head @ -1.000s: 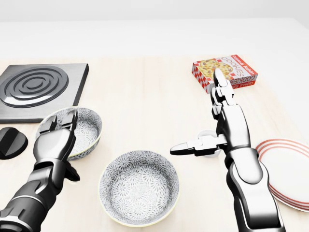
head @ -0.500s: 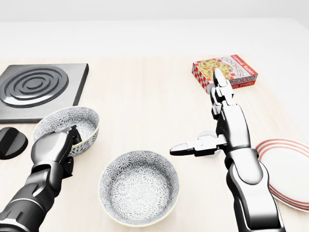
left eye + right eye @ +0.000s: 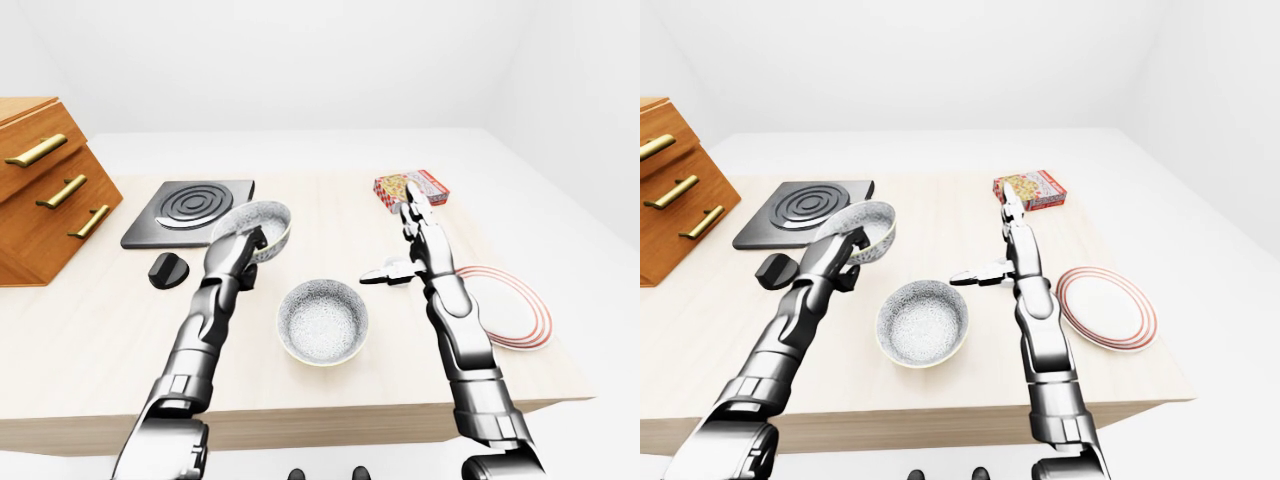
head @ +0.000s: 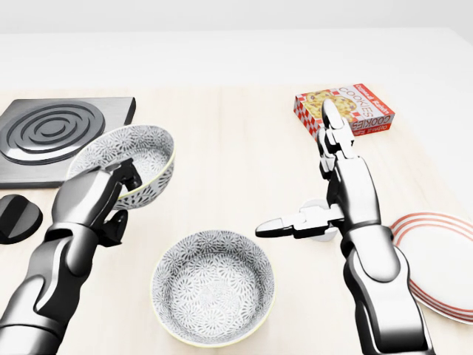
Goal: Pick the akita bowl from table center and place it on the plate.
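Note:
My left hand (image 4: 118, 185) is shut on the near rim of a black-and-white patterned bowl (image 4: 133, 150), holding it tilted above the table, left of centre in the head view. A second bowl (image 4: 213, 285) with the same pattern rests on the table lower down, near the middle. The white plate (image 4: 443, 259) with red rings lies at the right edge. My right hand (image 4: 304, 177) hovers open between that bowl and the plate, one finger pointing up and the thumb pointing left, holding nothing.
A red cookie box (image 4: 344, 111) lies above my right hand. A dark stove plate (image 4: 48, 137) and a black knob (image 4: 16, 218) sit at the left. A wooden drawer cabinet (image 3: 40, 190) stands at the far left. A small white round thing (image 4: 319, 235) is partly hidden behind my right hand.
My left hand has raised the patterned bowl off the table, up and to the right, tilting it. My right hand has hardly moved.

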Available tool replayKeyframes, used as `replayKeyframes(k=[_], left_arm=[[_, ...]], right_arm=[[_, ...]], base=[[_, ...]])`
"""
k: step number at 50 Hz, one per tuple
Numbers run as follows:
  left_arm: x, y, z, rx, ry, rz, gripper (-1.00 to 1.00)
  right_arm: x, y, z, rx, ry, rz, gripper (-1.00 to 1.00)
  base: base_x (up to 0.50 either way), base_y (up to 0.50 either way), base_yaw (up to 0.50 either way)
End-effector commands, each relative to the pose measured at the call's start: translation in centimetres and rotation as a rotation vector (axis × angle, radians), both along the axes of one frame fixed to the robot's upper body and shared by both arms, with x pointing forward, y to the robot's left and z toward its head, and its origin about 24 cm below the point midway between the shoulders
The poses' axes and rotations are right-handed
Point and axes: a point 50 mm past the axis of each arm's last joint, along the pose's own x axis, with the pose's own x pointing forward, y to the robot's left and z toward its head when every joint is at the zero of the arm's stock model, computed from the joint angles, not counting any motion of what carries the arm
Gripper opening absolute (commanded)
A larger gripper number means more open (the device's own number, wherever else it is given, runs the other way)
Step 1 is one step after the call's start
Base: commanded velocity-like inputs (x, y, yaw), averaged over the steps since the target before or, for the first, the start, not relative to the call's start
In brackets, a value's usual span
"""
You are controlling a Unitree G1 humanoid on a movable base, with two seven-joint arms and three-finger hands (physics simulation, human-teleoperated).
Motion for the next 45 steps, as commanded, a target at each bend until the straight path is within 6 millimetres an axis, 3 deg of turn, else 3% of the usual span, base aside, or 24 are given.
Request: replayKeyframes(k=[1,10,25,33,45], left_arm=[[-2.2,-2.4,4.6,-0.018,-0.135,-0.133,-1.00],[-2.8,-3.9,6.5,-0.019,-0.150,-0.208,-1.00],[-5.0,-7.0,6.9,0.000,-0.139,-0.313,-1.00],[-5.2,-7.2,6.5,0.005,-0.122,-0.319,-1.00],[-5.1,-7.1,6.3,0.002,-0.105,-0.321,-1.00]], right_arm=[[0.2,0.6,0.4,-0.030,-0.012,0.030,1.00],[1.3,2.3,1.8,-0.124,-0.046,0.088,1.00],[3.9,6.4,1.8,-0.376,0.007,0.182,1.00],[3.9,7.2,2.2,-0.446,-0.014,0.197,1.00],[3.6,7.7,1.2,-0.486,0.013,0.212,1.00]], base=[[0.00,0.00,0.00],[0.00,0.00,0.00],[0.00,0.00,0.00],[0.00,0.00,0.00],[0.00,0.00,0.00]])
